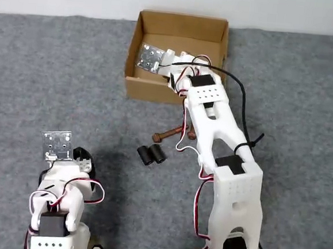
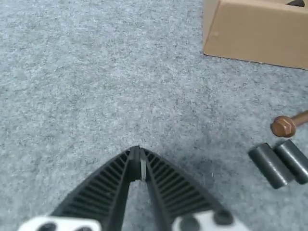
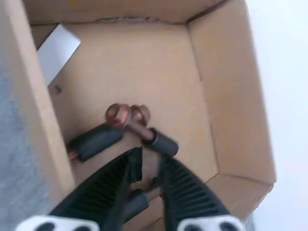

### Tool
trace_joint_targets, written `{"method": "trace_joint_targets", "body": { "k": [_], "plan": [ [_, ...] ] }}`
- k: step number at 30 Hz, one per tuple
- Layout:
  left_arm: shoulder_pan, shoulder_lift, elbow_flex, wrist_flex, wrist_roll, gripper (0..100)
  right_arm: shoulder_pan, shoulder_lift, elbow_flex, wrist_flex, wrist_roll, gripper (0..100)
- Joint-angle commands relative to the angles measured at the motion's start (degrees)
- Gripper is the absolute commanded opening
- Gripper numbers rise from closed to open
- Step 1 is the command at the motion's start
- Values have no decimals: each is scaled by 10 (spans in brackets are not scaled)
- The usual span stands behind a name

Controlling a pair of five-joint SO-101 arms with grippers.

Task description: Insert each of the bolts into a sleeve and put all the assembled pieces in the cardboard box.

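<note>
I work over a grey, felt-like worktop (image 1: 56, 64). Beyond my left fingers (image 2: 113, 175), toward my other arm, two black sleeves (image 2: 278, 163) lie side by side, touching. Brown bolts (image 1: 170, 134) lie just past them. Farther ahead of those fingers, the cardboard box (image 2: 250, 33) sits flat on the worktop.

Looks like a small robotics lab or hobby workbench. Shown by the left arm (image 1: 62, 208) and right arm (image 1: 223, 140): white printed shells, bare red and white wires (image 1: 196, 205), a loose black cable (image 1: 242, 107). Grey felt over the counter (image 1: 306, 112), plain white wall (image 1: 279, 12) behind. Test parts laid out: box (image 1: 157, 90), bolts (image 1: 168, 135), sleeves (image 1: 145, 155).
</note>
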Motion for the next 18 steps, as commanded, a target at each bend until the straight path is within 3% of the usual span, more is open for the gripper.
{"method": "trace_joint_targets", "body": {
  "k": [1, 4, 9, 18],
  "plan": [
    [-2, -2, -3, 4, -5, 5, -7, -60, -7, 75, 4, 12],
    [-3, -2, -3, 4, -5, 5, -17, -102, -7, 129, -40, 9],
    [-3, -2, -3, 4, -5, 5, -22, -162, -7, 230, -202, 9],
    [-3, -2, -3, 4, -5, 5, -24, -225, -7, 383, -406, 9]
  ]
}}
